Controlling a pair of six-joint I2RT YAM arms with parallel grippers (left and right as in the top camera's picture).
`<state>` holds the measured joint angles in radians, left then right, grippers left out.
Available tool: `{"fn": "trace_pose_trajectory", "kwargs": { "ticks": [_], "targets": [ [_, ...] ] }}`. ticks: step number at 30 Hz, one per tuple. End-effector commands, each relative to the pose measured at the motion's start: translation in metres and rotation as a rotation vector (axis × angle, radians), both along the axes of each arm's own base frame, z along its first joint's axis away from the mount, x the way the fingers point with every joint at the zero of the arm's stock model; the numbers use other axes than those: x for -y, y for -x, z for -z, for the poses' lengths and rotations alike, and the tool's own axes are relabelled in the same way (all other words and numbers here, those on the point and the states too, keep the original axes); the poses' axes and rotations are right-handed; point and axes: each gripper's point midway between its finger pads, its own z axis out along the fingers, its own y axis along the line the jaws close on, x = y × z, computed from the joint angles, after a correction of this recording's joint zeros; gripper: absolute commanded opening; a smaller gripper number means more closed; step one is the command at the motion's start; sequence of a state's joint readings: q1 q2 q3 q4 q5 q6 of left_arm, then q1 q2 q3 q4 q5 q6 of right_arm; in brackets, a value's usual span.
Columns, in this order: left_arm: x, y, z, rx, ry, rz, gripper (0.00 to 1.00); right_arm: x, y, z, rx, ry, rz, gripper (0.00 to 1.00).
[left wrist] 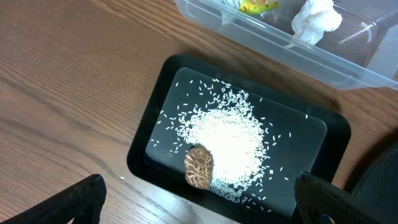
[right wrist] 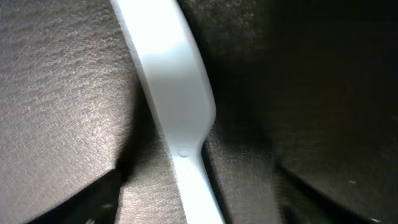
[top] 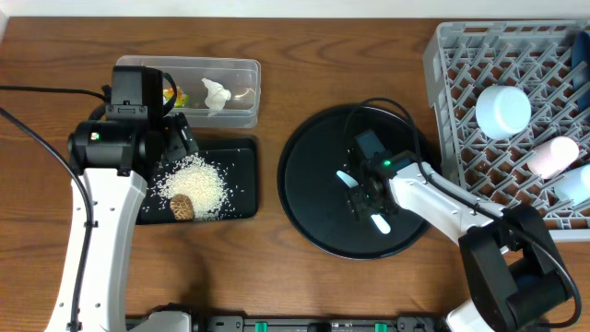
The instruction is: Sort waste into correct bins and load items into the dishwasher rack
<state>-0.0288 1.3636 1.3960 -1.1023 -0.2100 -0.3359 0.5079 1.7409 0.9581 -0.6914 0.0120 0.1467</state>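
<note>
Straddling a pale plastic utensil (right wrist: 171, 81), the right gripper (top: 361, 198) hangs low over the round black tray (top: 313, 203). The utensil's two ends poke out on either side of it in the overhead view. Up close the handle runs between two dark finger shapes, but I cannot tell whether they pinch it or only flank it.

The utensil lies flat on the tray, so the likeliest failure is a shallow bite. The fingertips could ride over the thin handle, or squeeze it off-centre so that it swivels or skids away. If lifted, such a narrow thing might also slip through the open lattice of the dishwasher rack (top: 461, 74). That rack already holds the pale bowl (top: 502, 111), pink cup (top: 553, 155) and light-blue cup (top: 576, 184).

The left gripper (left wrist: 199, 199) hovers with its fingers (left wrist: 78, 200) spread wide and nothing between them. Below it the shallow black tray (left wrist: 142, 146) carries the rice (left wrist: 230, 137) and the brown lump (left wrist: 199, 167). Just beyond, the clear tub (left wrist: 348, 71) contains the yellow-green wrapper (left wrist: 258, 6) and the white tissue (left wrist: 317, 18).
</note>
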Motion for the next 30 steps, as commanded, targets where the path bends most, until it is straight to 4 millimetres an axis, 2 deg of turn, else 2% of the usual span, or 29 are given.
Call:
{"fn": "trace_pose_trajectory", "kwargs": {
  "ticks": [1, 4, 13, 16, 21, 25, 30],
  "targets": [
    [-0.0017, 0.0006, 0.0006, -0.010, -0.016, 0.008, 0.98, 0.0032, 0.0041, 0.0090, -0.019, 0.027, -0.004, 0.59],
    [-0.0018, 0.0005, 0.0004, -0.010, -0.016, 0.008, 0.98, 0.0030, 0.0041, 0.0089, -0.018, 0.027, -0.011, 0.48],
    [-0.0017, 0.0005, 0.0004, -0.010, -0.016, 0.008, 0.98, 0.0029, 0.0048, 0.0086, -0.019, 0.034, -0.023, 0.41],
    [-0.0018, 0.0005, 0.0004, -0.010, -0.016, 0.008, 0.98, 0.0045, 0.0027, 0.0078, -0.009, 0.045, -0.022, 0.34],
    [-0.0018, 0.0005, 0.0004, -0.010, -0.016, 0.008, 0.98, 0.0050, 0.0019, 0.0076, -0.006, 0.051, -0.036, 0.33],
    [-0.0017, 0.0006, 0.0005, -0.010, -0.016, 0.008, 0.98, 0.0051, 0.0016, 0.0075, -0.005, 0.051, -0.036, 0.18],
    [-0.0018, 0.0005, 0.0004, -0.010, -0.016, 0.008, 0.98, 0.0052, 0.0019, 0.0071, -0.007, 0.052, -0.036, 0.06]
  ]
}}
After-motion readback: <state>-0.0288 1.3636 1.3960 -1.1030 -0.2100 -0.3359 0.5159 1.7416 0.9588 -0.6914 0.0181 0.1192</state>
